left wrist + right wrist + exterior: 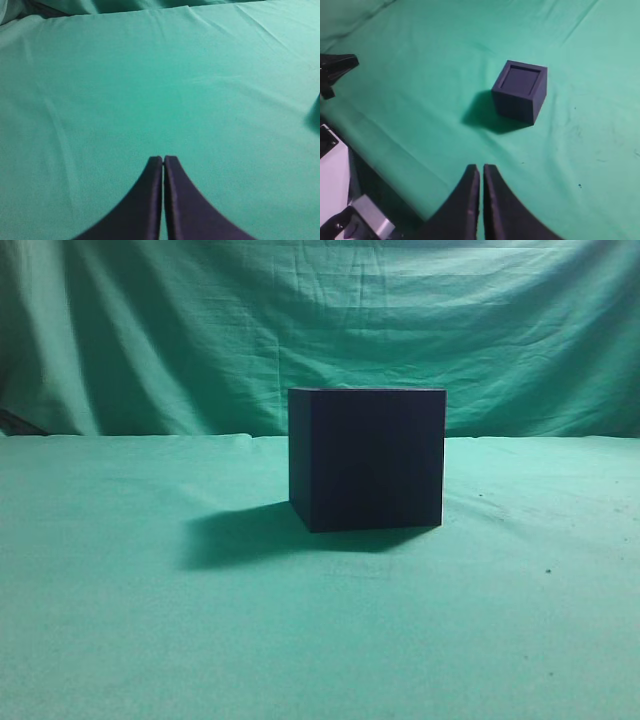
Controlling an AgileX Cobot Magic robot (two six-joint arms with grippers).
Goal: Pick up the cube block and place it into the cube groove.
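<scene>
Right wrist view is where the cube groove (520,92) is best seen: a dark box on the green surface (580,165), a bit far and right of the right pincer (481,172), with a square recess visible in its top. Nothing is sitting in that recess as far as can be told, though it's dim. In the exterior view the same box (367,460) is seen side-on near the middle, shadow thrown to its left.

The cube block can't be found in any view, so its spot can't be stated. That makes locating it the step in hand, probably. A slow sweep of a wrist camera would be the sensible way, with the groove kept in sight as a reference.

Both pincers are closed, fingers pressed together, nothing held. The left pincer (163,160) is pointed at bare cloth only. Fingers would need to be opened wide before any descent onto the block, and squared to its faces.
</scene>
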